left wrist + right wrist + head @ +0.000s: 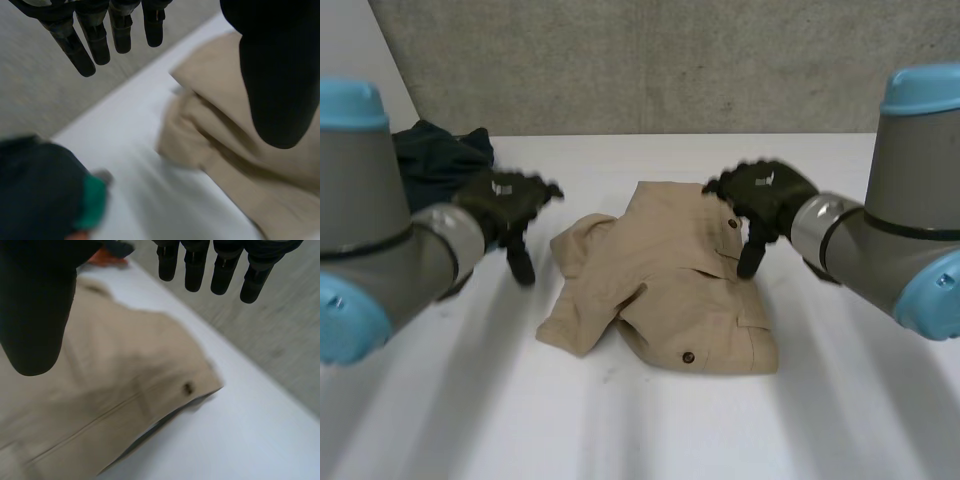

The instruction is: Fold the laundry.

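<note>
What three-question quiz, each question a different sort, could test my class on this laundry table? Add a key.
1. True or false: the left hand grips the beige buttoned cloth garment.
2. The dark crumpled cloth pile lies: A) at the white table's far left corner; B) on the beige garment; C) in the table's middle.
3. Fill in: the fingers of the right hand are ____ (straight or curled).
Key: 1 false; 2 A; 3 straight.

No word, number or sign can be read anywhere. The back of the left hand (505, 198), left of centre in the head view, bears a small white mark, and the back of the right hand (766, 190), right of centre, bears another. Both marks are too small to make out.
</note>
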